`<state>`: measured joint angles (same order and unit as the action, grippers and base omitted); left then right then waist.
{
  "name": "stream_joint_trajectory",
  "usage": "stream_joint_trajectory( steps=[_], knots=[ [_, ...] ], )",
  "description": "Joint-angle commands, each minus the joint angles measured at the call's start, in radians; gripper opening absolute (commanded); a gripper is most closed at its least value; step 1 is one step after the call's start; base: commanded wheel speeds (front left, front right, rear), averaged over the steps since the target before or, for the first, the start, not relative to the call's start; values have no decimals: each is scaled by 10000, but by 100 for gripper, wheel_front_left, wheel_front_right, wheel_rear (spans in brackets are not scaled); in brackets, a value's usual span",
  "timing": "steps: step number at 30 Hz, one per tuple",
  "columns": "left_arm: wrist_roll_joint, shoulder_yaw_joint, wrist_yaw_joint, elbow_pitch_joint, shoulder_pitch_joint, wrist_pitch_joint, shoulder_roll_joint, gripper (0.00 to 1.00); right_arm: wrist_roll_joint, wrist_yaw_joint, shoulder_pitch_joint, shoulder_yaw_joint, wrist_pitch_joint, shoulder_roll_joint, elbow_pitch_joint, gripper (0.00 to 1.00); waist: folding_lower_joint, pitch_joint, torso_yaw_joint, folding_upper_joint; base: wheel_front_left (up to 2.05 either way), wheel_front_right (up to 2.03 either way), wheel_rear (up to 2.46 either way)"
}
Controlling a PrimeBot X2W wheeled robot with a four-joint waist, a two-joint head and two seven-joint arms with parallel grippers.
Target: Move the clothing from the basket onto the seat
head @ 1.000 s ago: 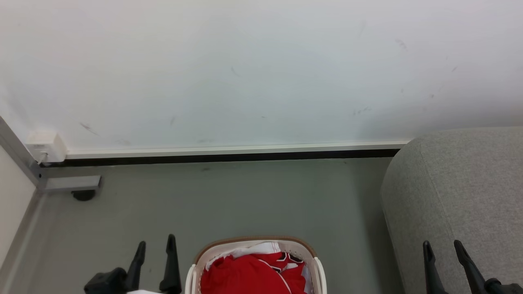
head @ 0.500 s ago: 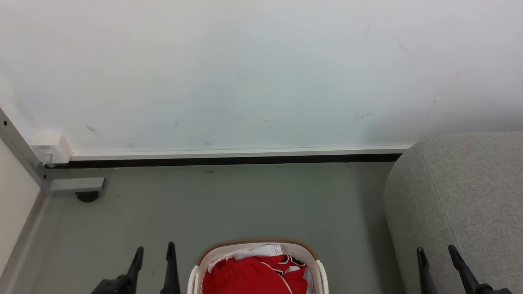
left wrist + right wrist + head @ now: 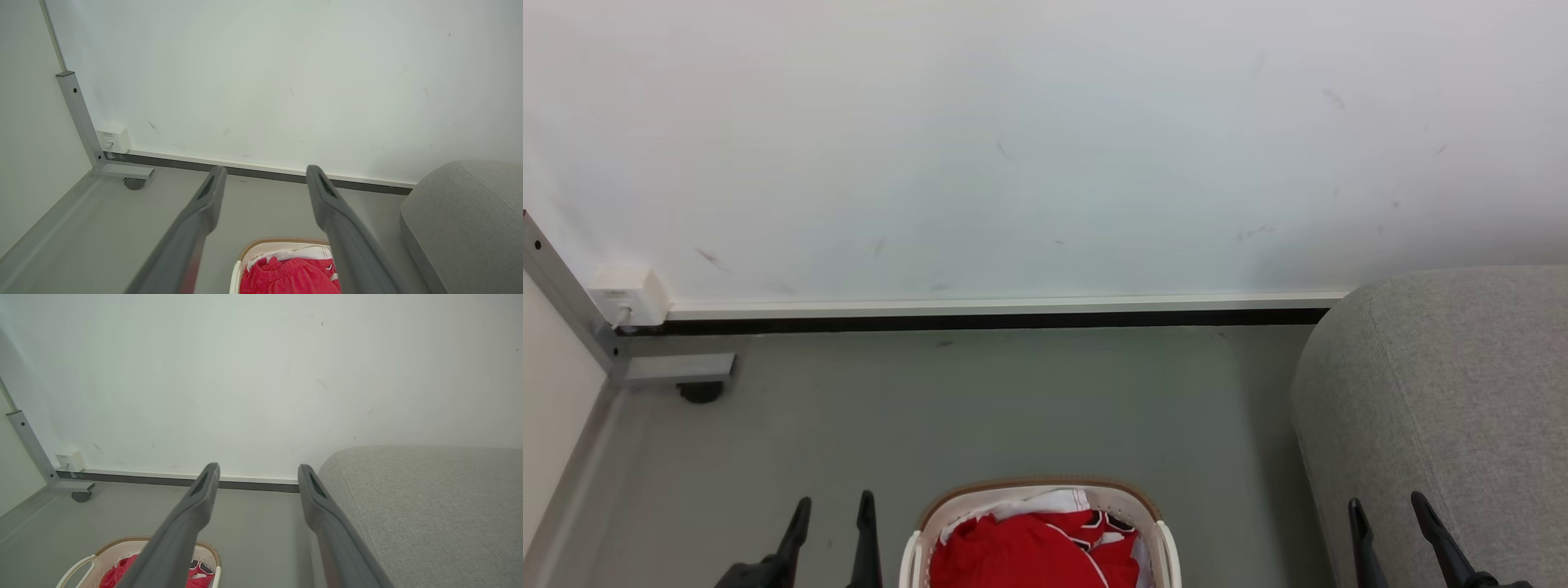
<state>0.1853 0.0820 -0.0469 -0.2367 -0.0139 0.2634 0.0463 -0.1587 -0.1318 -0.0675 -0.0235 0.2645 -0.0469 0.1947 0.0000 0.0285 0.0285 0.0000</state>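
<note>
Two small things differ from a second ago: the whole head view has slid a little down and to the right, which is the camera's own shift, and less of each gripper's dark body shows above the bottom edge. The left gripper (image 3: 835, 498) and the right gripper (image 3: 1385, 500) have their fingers spread wide as before, holding nothing and touching nothing. The basket (image 3: 1037, 483) stands on the floor (image 3: 980, 408) between the two, just to the right of the left gripper and well to the left of the right one, with its near part cut off by the picture's lower edge. The clothing (image 3: 1029, 551) lies heaped inside it, red with white trim, its folds unchanged. The seat (image 3: 1445, 408) lies ahead of the right gripper and to its right, its rounded end facing the basket across a strip of floor. Ahead of both grippers grey floor runs to the skirting (image 3: 996, 306) at the foot of the wall (image 3: 1013, 163). Far to the left of the left gripper, a metal post (image 3: 556, 278), a caster (image 3: 698, 394) and a white socket box (image 3: 627, 296) close off the corner.
</note>
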Motion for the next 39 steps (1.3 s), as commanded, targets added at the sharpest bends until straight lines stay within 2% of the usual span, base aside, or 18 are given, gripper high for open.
stream_joint_trajectory(
  steps=[1,16,24,28,32,39],
  knots=[
    [-81,-40,24,-27,-116,21,73,100,-2,21,-111,7,-1,-63,28,100,0,2,0,0,0,0,0],
    [34,-88,53,5,-141,18,73,100,-103,21,-100,-97,0,-61,13,100,0,-59,-12,0,0,0,0],
    [92,118,138,-44,126,16,67,100,-128,21,204,-244,-1,-57,-135,100,0,-392,-450,0,0,0,0],
    [34,374,259,-215,617,16,67,100,-96,21,412,-337,-1,-57,-266,100,0,-895,-747,0,0,0,0],
    [-222,708,438,-901,1413,16,67,100,-227,21,817,-468,-3,-55,-520,100,0,-1673,-1092,0,0,0,0],
    [-619,1336,593,-3830,3729,2,74,100,-565,21,1864,-863,-3,-49,-1054,100,0,-3335,-1784,0,0,0,0]
  ],
)
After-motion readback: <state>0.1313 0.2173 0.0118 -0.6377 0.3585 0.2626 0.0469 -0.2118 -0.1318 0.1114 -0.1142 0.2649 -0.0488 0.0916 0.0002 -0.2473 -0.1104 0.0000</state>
